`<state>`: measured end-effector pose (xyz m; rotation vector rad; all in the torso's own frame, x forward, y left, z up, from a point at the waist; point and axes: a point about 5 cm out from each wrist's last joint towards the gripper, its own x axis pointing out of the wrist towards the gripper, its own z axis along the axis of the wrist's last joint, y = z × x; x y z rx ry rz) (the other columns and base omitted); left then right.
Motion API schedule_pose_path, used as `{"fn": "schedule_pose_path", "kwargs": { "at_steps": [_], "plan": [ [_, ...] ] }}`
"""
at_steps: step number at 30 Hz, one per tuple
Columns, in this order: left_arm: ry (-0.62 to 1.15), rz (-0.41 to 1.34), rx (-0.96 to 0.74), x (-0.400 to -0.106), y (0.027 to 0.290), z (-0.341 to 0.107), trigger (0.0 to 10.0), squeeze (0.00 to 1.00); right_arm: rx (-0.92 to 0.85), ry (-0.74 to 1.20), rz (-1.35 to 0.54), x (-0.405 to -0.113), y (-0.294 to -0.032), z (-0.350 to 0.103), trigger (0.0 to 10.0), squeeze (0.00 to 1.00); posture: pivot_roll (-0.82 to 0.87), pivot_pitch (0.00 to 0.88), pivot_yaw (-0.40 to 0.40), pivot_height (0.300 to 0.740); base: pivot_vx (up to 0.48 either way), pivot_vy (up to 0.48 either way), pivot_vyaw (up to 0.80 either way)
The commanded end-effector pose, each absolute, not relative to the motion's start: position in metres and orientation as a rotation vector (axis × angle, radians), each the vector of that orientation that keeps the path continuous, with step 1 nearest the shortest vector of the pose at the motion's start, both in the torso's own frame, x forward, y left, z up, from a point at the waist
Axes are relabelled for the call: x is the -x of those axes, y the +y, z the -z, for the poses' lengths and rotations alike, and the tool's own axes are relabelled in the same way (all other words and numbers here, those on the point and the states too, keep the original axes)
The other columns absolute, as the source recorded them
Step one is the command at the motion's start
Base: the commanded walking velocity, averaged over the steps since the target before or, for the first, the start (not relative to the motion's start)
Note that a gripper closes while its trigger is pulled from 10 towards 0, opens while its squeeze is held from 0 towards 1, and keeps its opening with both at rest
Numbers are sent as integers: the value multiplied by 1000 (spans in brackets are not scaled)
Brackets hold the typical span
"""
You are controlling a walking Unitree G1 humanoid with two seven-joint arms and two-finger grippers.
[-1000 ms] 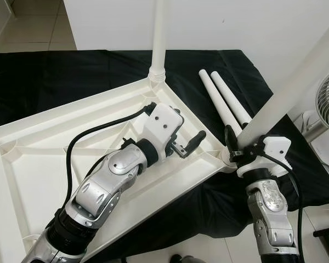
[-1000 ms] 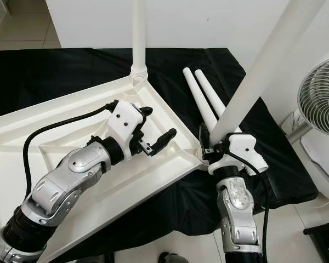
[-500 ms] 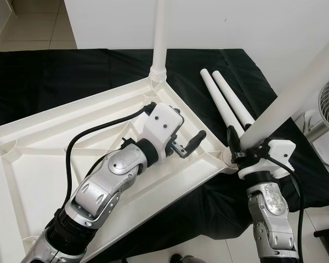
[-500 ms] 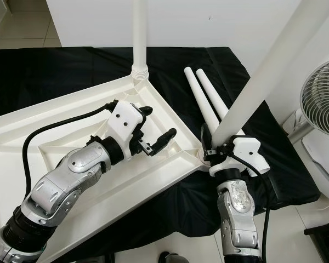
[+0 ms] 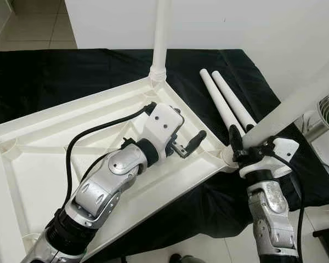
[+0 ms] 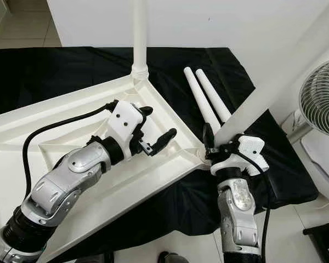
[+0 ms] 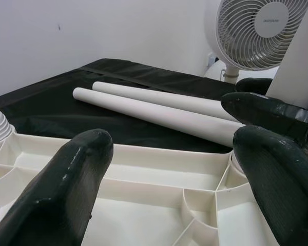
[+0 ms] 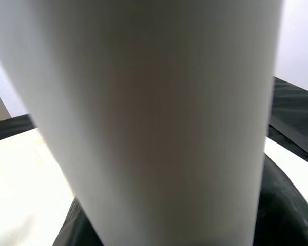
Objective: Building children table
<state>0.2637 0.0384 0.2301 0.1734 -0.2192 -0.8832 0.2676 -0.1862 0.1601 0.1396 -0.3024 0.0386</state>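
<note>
Tabletop (image 5: 55,142) lies upside down on the black-clothed surface (image 5: 55,76). At its right corner the right claw (image 6: 209,143), clamped on a leg (image 6: 274,82), has tipped it lower rightward, so it isn't seated yet. The left claw (image 5: 189,143) hovers open above the tabletop.

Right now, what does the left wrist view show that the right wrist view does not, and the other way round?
The left wrist view shows the left gripper open above the upturned tabletop, two loose legs lying on the black cloth, and a fan. The right wrist view shows, very close, the tilted leg that the right gripper holds. Both show the white wall and the black cloth.
</note>
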Motion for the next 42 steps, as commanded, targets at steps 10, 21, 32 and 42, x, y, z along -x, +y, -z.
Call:
{"fn": "schedule_pose_path", "kwargs": {
  "at_steps": [10,21,32,42],
  "plan": [
    [-215,984,-181,-256,34,-230,10000,0,-277,-7,34,-268,-190,-112,10000,0,82,200,-7,740,0,0,0],
    [-219,982,-180,-256,34,-231,10000,0,-169,102,-18,-281,-188,-119,10000,0,77,202,-10,740,0,0,0],
    [-221,977,-174,-256,34,-231,10000,0,-108,123,-19,-284,-191,-124,10000,0,74,207,-20,740,0,0,0],
    [-220,974,-171,-256,33,-230,10000,0,-96,84,164,-284,-177,-122,10000,0,72,207,-23,740,0,0,0]
  ]
}}
